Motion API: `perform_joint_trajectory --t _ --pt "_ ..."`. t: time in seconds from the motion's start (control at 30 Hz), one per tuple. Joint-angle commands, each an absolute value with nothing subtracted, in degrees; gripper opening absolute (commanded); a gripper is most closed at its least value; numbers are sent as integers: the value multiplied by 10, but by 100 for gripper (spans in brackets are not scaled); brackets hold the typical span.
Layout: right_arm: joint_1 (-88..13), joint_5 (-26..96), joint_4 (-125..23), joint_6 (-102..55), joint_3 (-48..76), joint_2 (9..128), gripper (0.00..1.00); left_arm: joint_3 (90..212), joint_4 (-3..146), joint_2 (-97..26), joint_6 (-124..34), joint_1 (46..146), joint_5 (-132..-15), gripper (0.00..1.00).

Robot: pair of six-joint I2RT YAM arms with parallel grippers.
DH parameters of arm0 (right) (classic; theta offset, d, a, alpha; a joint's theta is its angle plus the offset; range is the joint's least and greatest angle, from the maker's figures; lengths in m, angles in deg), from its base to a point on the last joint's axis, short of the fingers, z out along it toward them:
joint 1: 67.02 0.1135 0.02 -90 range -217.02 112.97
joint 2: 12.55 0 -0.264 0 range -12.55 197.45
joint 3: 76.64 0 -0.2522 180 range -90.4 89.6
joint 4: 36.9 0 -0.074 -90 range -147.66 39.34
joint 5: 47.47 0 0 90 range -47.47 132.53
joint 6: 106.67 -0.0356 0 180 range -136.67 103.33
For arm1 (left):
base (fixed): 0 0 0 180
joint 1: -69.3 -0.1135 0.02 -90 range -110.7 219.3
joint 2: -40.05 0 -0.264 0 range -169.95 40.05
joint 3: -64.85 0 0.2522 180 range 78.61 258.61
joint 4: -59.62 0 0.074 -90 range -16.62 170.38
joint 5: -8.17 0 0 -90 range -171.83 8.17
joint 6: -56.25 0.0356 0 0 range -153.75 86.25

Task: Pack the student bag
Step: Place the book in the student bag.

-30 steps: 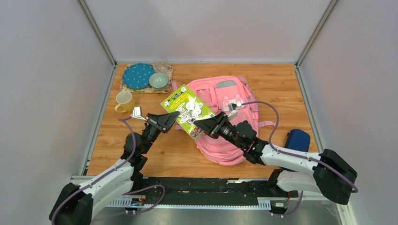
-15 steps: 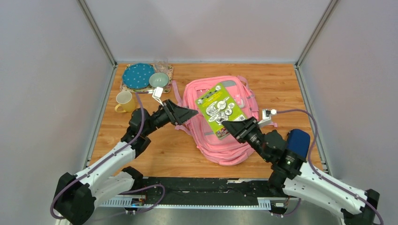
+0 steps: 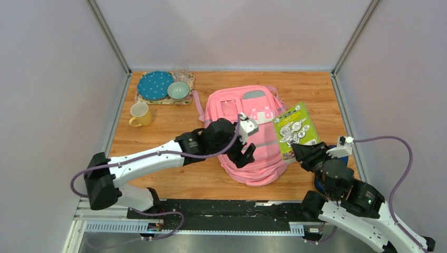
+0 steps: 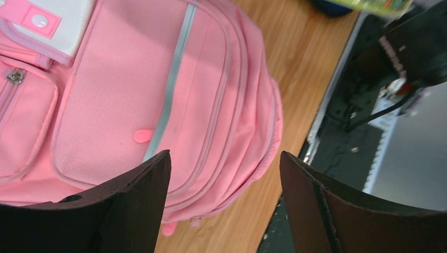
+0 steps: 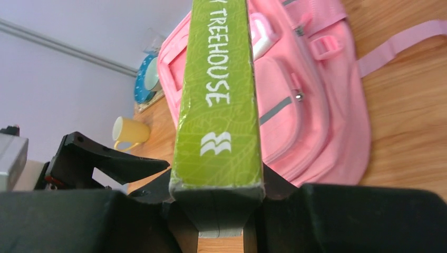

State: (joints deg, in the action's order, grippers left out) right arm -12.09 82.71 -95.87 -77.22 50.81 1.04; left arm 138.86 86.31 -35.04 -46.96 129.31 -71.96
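The pink student bag (image 3: 232,105) lies flat in the middle of the wooden tabletop (image 3: 316,87), the left gripper (image 4: 224,159) hangs over it with its fingers spread wide and nothing between them, and the right gripper (image 3: 307,153) pinches a green book (image 3: 296,132) just beside the bag.

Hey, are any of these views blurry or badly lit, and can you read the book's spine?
Top view: evenly lit and sharp, soft shadows only, no glare. Left wrist view: the bag is clear, the near fingers dark and featureless, the top right corner blurred. Right wrist view: the spine of the book is sharp enough to read TREEHOUSE; the mug behind is soft.
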Motion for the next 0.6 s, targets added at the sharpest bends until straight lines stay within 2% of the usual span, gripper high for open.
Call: perform_joint_trajectory --t 0.0,0.17,0.47,0.57 --pt "-121 917 -1029 -763 455 -1 0 1468 985 -417 -305 1350 -844 82" --pt "-121 932 -1055 -759 442 -16 0 1494 988 -489 -257 1381 -907 83" --pt "-121 932 -1063 -771 459 -52 0 1502 926 -548 -213 1393 -936 83" --pt "-120 931 -1065 -773 461 -57 0 1509 912 -570 -204 1394 -955 81"
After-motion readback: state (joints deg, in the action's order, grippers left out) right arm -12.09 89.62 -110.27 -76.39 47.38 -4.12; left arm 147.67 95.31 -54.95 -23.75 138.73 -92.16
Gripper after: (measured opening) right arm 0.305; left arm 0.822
